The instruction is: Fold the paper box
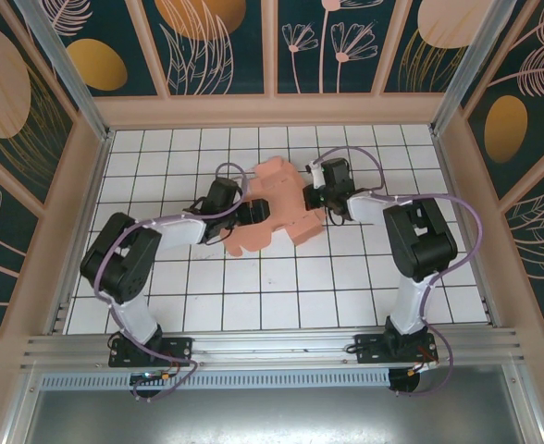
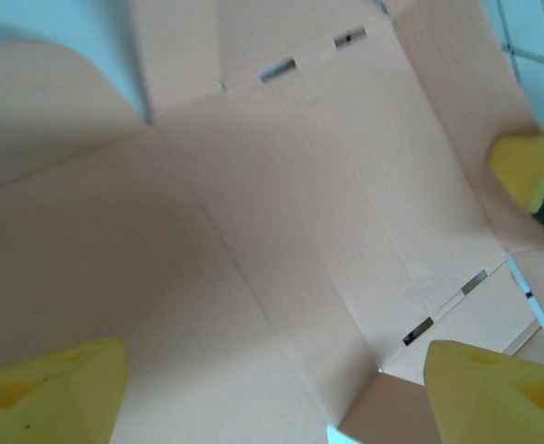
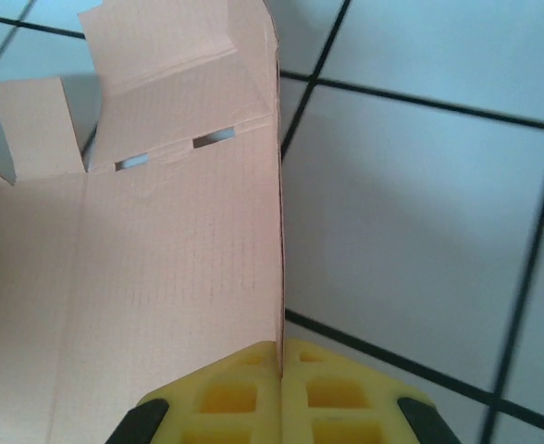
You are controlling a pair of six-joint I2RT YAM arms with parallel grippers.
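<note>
left gripper sits over the paper box with its yellow moulded fingers spread wide and nothing gripped; below them is matte salmon card with crease lines and small slots. The box is a thin die-cut blank with rounded flaps and tabs, mid-table on the white tile top, skewed to the black grid, long axis roughly near-left to far-right. right gripper is clamped tight on the blank's right edge, that panel standing upright between waffle-patterned yellow pads.
</note>
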